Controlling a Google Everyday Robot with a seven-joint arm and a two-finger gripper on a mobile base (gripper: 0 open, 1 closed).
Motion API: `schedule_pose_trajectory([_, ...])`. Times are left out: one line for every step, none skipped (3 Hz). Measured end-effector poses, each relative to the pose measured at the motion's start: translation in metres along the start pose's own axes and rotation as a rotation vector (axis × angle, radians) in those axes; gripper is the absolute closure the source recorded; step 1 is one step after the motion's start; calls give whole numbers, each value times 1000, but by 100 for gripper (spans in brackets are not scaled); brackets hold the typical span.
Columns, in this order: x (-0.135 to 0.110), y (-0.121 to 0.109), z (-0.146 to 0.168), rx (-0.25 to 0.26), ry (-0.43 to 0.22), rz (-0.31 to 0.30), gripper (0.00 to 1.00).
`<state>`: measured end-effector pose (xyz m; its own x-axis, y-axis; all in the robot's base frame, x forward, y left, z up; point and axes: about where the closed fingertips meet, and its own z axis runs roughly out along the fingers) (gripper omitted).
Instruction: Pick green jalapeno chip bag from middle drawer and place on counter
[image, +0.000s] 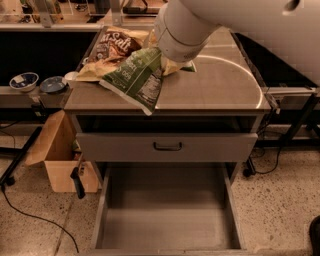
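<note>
The gripper (172, 64), half hidden under the arm (185, 25), sits over the counter (220, 85) at the upper end of the green jalapeno chip bag (137, 80), whose lower corner overhangs the front edge above the open middle drawer (167, 220).

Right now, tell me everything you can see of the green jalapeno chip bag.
The green jalapeno chip bag is crinkly green film with white print panels. It slants over the counter's left front, lower corner past the front edge, upper end hidden under the gripper at the arm's tip. It overlaps the brown Salt bag; contact unclear.
</note>
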<state>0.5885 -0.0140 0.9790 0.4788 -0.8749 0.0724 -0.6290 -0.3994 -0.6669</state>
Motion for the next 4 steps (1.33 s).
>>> schedule_pose_trajectory([13, -11, 12, 27, 18, -2, 100])
schedule_pose_trajectory([28, -25, 29, 45, 39, -9, 100])
schedule_pose_trajectory([70, -54, 76, 18, 87, -49, 100])
schedule_pose_trajectory([71, -55, 77, 20, 87, -47, 100])
